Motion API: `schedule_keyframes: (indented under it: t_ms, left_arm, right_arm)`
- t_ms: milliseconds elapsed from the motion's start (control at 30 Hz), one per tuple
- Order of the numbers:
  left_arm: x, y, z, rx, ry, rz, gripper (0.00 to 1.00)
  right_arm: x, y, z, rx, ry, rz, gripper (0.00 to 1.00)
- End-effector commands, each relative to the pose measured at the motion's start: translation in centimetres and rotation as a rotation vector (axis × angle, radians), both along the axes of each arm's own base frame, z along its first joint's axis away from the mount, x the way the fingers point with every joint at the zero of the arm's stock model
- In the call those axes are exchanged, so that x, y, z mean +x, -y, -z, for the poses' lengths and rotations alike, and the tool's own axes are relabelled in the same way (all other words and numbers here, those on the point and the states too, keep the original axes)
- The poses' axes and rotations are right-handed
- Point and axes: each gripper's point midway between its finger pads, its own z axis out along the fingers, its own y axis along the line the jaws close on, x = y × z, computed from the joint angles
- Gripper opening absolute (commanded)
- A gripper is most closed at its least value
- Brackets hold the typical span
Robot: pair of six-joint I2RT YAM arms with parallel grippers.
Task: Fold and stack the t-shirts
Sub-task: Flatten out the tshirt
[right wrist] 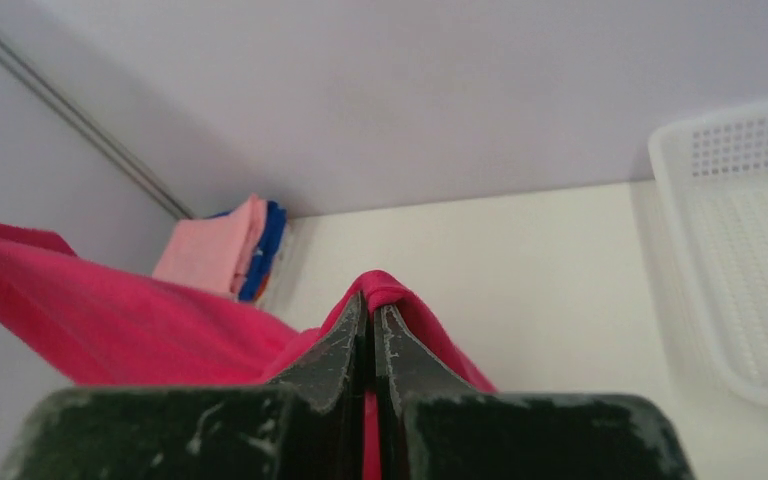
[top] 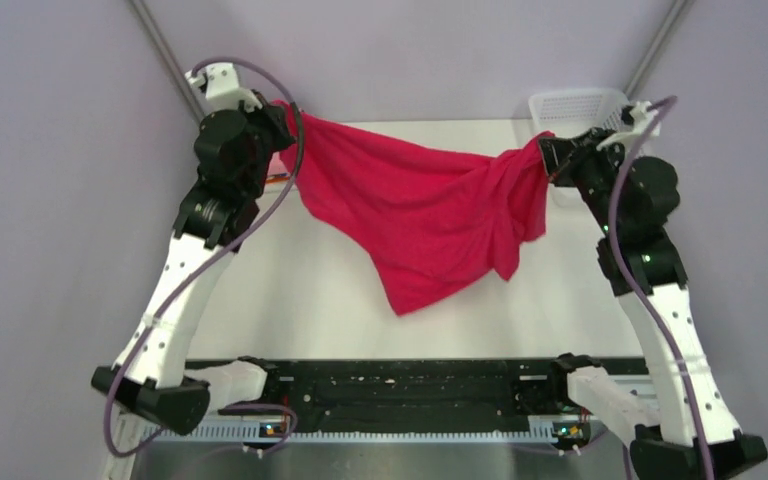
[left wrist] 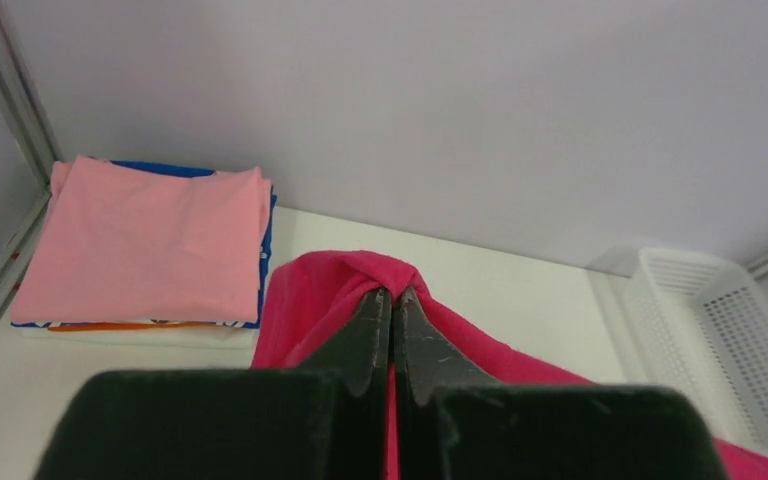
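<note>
Crimson t-shirt (top: 430,225) is strung between my two arms above the bench (top: 290,290). It is unfolded and creased and sags in the middle. One bunched tail droops toward the near edge; I cannot tell whether its tip touches the surface. My left gripper (left wrist: 392,295) is raised by the far left corner, jaws pressed together on a fold of the red cloth, which pokes out just past the tips. My right gripper (right wrist: 371,300) is raised by the far right corner, jaws likewise squeezed onto a small nub of the same shirt. A folded stack (right wrist: 235,250) sits in the far left corner of the bench, close against the wall. The light pink t-shirt (left wrist: 145,240) lies on top, the blue t-shirt (left wrist: 269,235) just under it, then an orange edge and a white layer at the bottom. A white mesh basket (top: 580,105) stands at the far right corner, just beside my right wrist.
</note>
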Motion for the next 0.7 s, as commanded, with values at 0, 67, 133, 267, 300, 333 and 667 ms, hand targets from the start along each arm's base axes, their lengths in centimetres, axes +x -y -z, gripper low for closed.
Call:
schedule_keyframes:
  t_ms: [0, 67, 133, 267, 300, 333, 667]
  left_arm:
    - [0.7, -1.4, -3.8, -0.009, 0.044, -0.025, 0.0]
    - [0.4, -2.1, -3.6, -0.018, 0.045, -0.052, 0.0]
    - [-0.2, -2.7, -2.7, -0.028, 0.04, -0.065, 0.0]
    - [-1.1, -3.0, 1.2, -0.043, -0.016, -0.069, 0.0]
    - [-1.2, -2.8, 2.3, -0.048, -0.034, -0.061, 0.0]
    - [-1.4, -2.8, 3.2, -0.057, -0.048, -0.057, 0.0]
    - [2.2, -3.1, 18.9, -0.006, -0.401, -0.138, 0.0]
  right_arm:
    - [1.3, 1.1, -3.3, -0.017, 0.066, 0.073, 0.0]
    - [1.3, 1.4, -2.8, -0.018, 0.055, 0.089, 0.0]
    - [1.0, 1.8, -1.6, -0.02, 0.029, 0.107, 0.0]
    - [0.7, 2.0, 2.1, -0.043, -0.054, 0.111, 0.0]
    - [0.7, 2.0, 3.1, -0.048, -0.076, 0.111, 0.0]
    - [0.8, 1.9, 4.2, -0.052, -0.103, 0.111, 0.0]
    - [3.4, 4.4, 19.7, -0.144, -0.509, 0.269, 0.0]
